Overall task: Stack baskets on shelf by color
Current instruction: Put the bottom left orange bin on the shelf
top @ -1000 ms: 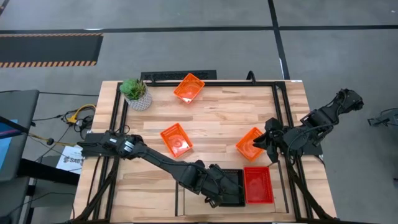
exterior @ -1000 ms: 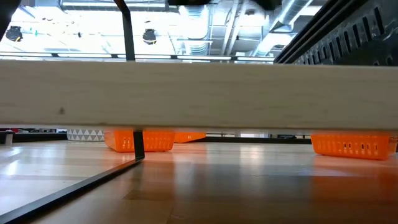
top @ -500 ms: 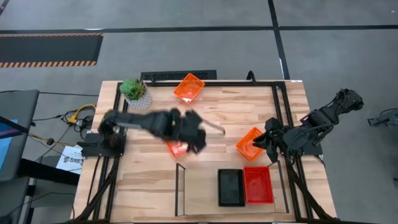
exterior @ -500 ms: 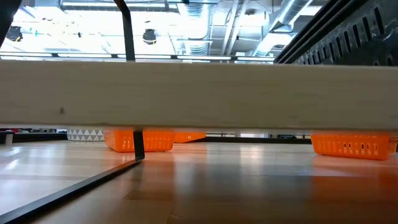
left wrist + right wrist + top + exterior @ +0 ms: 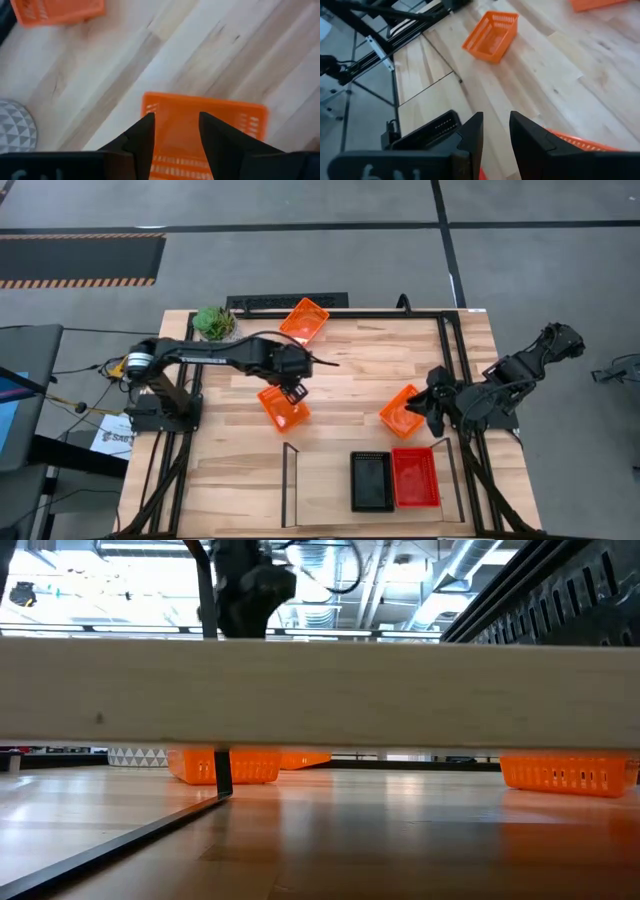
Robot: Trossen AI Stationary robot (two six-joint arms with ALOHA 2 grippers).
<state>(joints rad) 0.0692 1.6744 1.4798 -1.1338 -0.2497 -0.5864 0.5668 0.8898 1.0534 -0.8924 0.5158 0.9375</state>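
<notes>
Left gripper (image 5: 293,388) hovering over the middle orange basket (image 5: 283,408) near tabletop (image 5: 350,380) centre, jaws spread with a clear gap, nothing between them; basket's far rim visible just past the fingertips (image 5: 145,131) in the left wrist view. Right gripper (image 5: 432,402) hovering at the tabletop's right side, just beside the right-hand orange basket (image 5: 402,411), jaws parted and empty. Third orange basket (image 5: 304,320) tilted at the far edge, near the potted plant (image 5: 215,324) in the far left corner.

Shelf (image 5: 365,480) along the near edge: black basket (image 5: 371,481) in the middle, red basket (image 5: 415,477) touching it on the right, left third of the board bare. Thin black end frame (image 5: 285,483) standing at the shelf's left end.

Wide bare wood between the three orange baskets and between them and the shelf. Low view partly blocked by the shelf board (image 5: 320,690); orange baskets seen under it, well apart, open tabletop in front.
</notes>
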